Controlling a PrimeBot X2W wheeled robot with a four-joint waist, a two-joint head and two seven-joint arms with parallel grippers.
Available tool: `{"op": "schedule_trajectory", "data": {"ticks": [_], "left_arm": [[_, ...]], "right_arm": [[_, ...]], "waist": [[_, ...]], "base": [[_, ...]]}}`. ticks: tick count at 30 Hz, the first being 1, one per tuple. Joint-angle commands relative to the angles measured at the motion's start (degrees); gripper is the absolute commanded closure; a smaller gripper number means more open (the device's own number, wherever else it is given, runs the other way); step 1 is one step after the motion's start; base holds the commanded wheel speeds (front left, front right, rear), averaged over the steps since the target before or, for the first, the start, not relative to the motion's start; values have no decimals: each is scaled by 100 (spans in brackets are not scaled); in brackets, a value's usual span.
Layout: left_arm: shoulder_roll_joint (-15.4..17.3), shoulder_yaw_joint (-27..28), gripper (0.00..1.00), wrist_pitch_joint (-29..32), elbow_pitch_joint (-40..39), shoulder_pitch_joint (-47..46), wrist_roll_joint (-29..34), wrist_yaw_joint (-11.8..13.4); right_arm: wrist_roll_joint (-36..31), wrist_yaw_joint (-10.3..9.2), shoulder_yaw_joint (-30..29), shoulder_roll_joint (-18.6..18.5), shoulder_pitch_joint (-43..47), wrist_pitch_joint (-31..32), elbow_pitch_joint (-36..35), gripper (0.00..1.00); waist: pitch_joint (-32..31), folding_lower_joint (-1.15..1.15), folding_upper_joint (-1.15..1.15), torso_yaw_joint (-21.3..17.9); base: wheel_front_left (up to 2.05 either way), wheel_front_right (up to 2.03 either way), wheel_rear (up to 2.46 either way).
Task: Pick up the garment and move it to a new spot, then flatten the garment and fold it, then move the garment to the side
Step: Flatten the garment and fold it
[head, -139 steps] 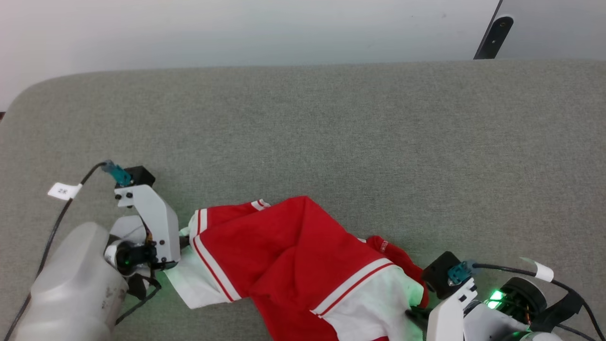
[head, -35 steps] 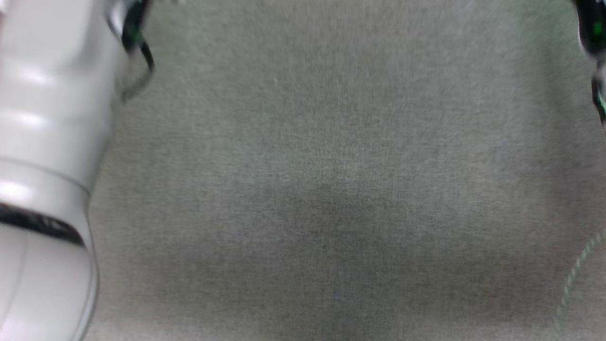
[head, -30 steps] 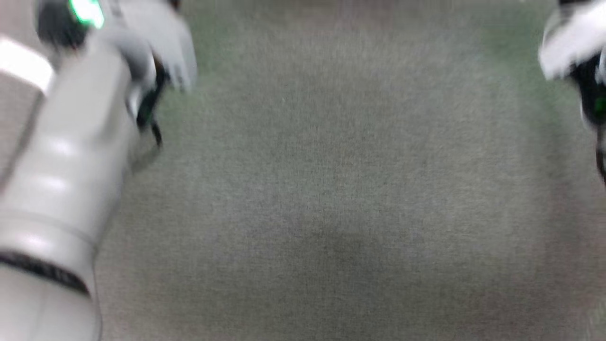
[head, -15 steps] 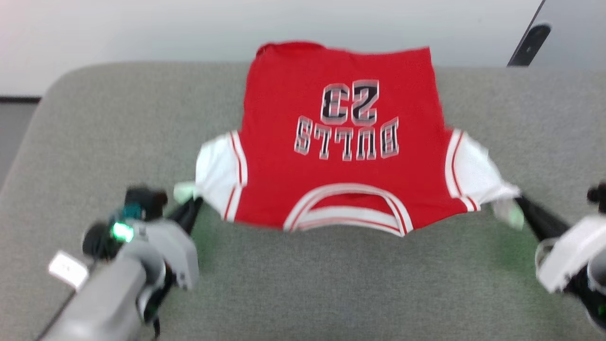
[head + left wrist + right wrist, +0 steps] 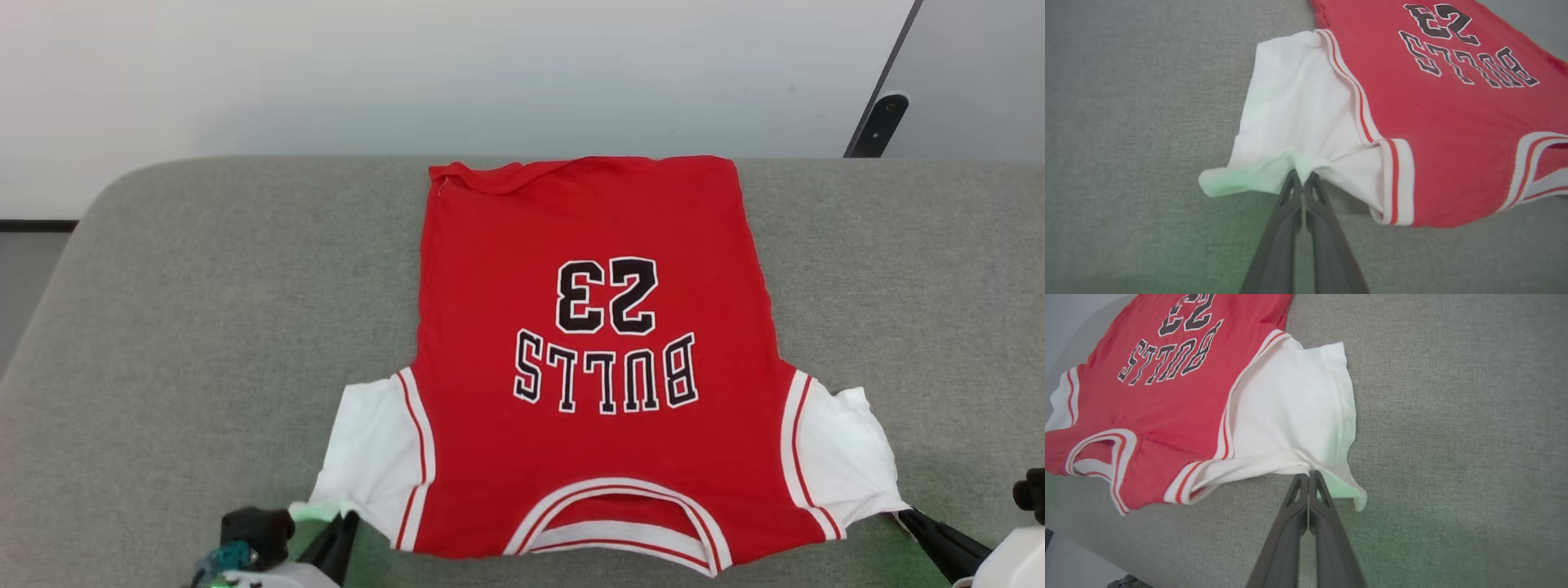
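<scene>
The red jersey-style garment is being held spread out, printed face up, on the grey fabric surface. It is being stretched between the two grippers and is reaching away from them toward the surface's far edge. Its black, white-outlined "BULLS 23" lettering is being shown upside down in the head view. The striped neckline is being kept nearest the grippers, between them, and the hem is lying farthest from them. The white left sleeve is being pinched at its outer edge by the left gripper, whose two dark fingers are being pressed together on the cloth. That edge is being bunched into small folds just beyond the fingertips. The white right sleeve is being gripped likewise by the right gripper, its fingers closed tight on the sleeve's edge, with a loose corner hanging just beside the tips. The garment's near edge is being held slightly off the surface beside each gripper. A green glow is being cast on cloth and surface around both grippers. Beyond the hem, well away from the grippers, a pale wall and a dark slanted bar are being shown.
</scene>
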Motion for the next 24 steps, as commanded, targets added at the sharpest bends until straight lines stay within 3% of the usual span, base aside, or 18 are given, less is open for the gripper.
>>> {"op": "schedule_trajectory", "data": {"ticks": [1, 6, 11, 24], "left_arm": [[45, 34, 100, 34, -59, 120, -87, 71], [69, -101, 100, 303, -181, 174, -78, 185], [103, -136, 100, 495, -138, 136, -163, 128], [-34, -204, 100, 765, -12, 58, -311, 65]], "right_arm": [[-190, -7, -128, 48, 77, 90, -49, 100], [-663, -7, -252, 244, 179, 648, -103, 100], [-846, -7, -399, 506, 323, 1182, -212, 100], [-1557, -7, -595, 879, 21, 1705, -47, 100]], "waist": [[26, 0, 0, -3], [73, 0, 0, 4], [119, 0, 0, 8], [241, 0, 0, -47]], "base": [[0, 0, 0], [0, 0, 0], [0, 0, 0], [0, 0, 0]]}}
